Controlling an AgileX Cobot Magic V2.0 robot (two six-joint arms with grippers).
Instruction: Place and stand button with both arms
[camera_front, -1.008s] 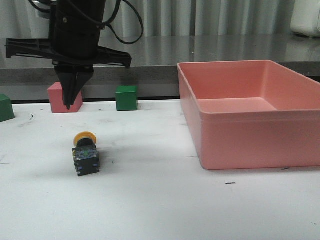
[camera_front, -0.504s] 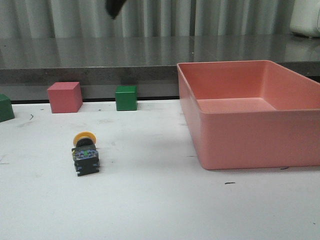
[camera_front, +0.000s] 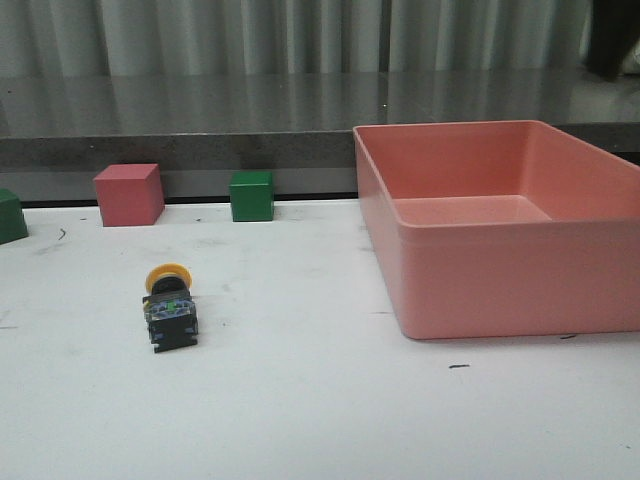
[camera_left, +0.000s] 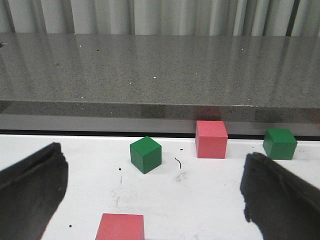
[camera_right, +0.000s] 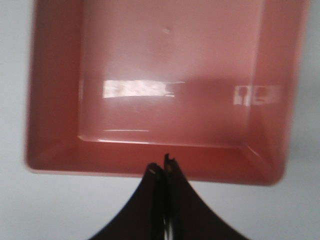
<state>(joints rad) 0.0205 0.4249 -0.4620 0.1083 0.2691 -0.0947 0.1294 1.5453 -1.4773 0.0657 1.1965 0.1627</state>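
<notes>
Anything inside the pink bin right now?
The pink bin looks empty: the right wrist view shows its bare floor with only light reflections. The right gripper hides a small strip at the near wall. The button lies outside on the table.

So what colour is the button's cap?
Yellow; the button cap shows best in the front view.

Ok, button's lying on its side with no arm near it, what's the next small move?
Probably bring the left gripper, whose fingers are spread wide, back down over the button. It lies tipped over on the white table, yellow cap toward the cubes, untouched. The right gripper is shut above the pink bin, farther off.
</notes>
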